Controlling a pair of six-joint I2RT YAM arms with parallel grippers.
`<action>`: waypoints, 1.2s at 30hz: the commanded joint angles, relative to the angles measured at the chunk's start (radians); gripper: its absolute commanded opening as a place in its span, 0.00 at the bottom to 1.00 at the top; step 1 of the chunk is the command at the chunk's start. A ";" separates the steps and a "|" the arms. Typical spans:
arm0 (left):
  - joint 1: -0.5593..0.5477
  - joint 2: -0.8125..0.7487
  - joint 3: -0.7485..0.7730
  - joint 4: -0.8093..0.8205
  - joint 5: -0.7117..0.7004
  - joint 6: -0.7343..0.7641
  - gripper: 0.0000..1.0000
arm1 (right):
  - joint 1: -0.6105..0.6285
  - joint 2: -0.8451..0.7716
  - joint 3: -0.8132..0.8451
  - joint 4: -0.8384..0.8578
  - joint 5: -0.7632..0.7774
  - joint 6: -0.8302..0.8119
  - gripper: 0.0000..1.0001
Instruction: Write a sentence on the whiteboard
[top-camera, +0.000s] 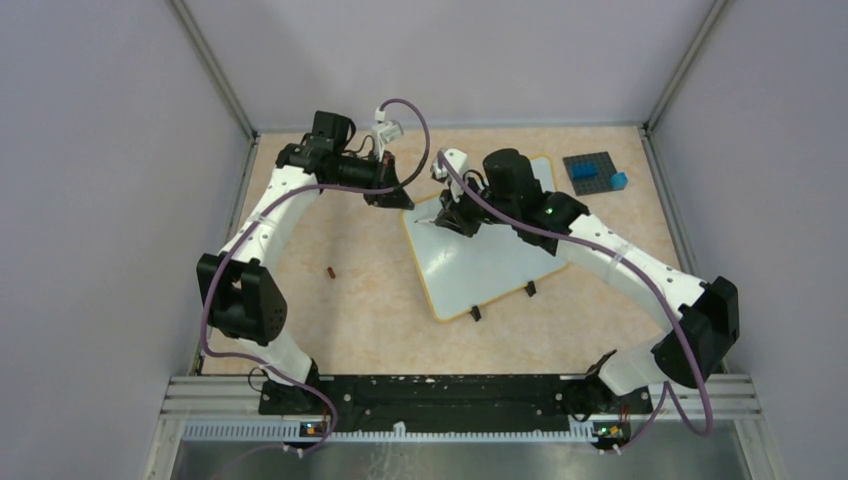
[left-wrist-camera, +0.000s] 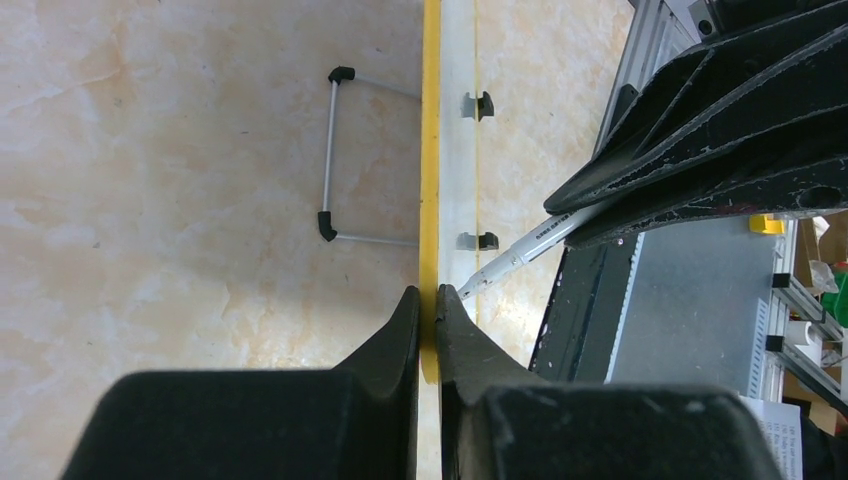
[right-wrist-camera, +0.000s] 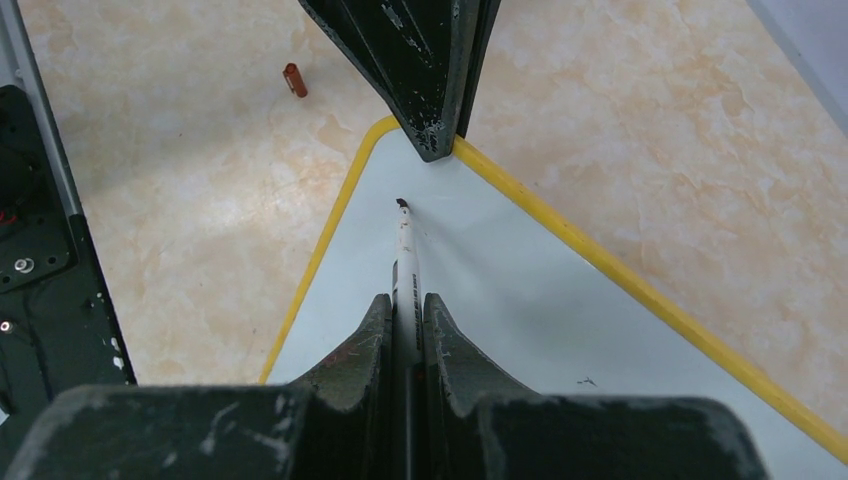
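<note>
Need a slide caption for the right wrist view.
Right gripper holds a marker near the whiteboard corner; left gripper pinches its yellow rim.

The left arm (top-camera: 262, 225) rises from its base to a bent elbow out at the left, then its forearm runs away from the base, and the wrist turns inward to the right. The left hand (left-wrist-camera: 428, 300) is closed, its two fingers pinching the yellow rim of the whiteboard (top-camera: 480, 265) at a far corner. The right arm (top-camera: 620, 255) mirrors it, elbow out to the right and forearm slanting inward. The right hand (right-wrist-camera: 405, 305) tilts downward, its fingers clamped on a pen (right-wrist-camera: 405, 250) that sticks out past the fingertips. The two hands sit close together, tips facing each other.
</note>
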 joint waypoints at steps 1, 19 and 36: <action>0.000 -0.043 -0.010 0.021 0.021 0.007 0.00 | 0.010 -0.011 0.047 0.024 0.064 -0.013 0.00; -0.001 -0.043 -0.012 0.025 0.018 0.006 0.00 | -0.034 -0.042 0.050 0.003 0.095 -0.015 0.00; -0.001 -0.045 -0.015 0.027 0.016 0.013 0.00 | -0.017 -0.023 0.040 -0.033 0.054 -0.031 0.00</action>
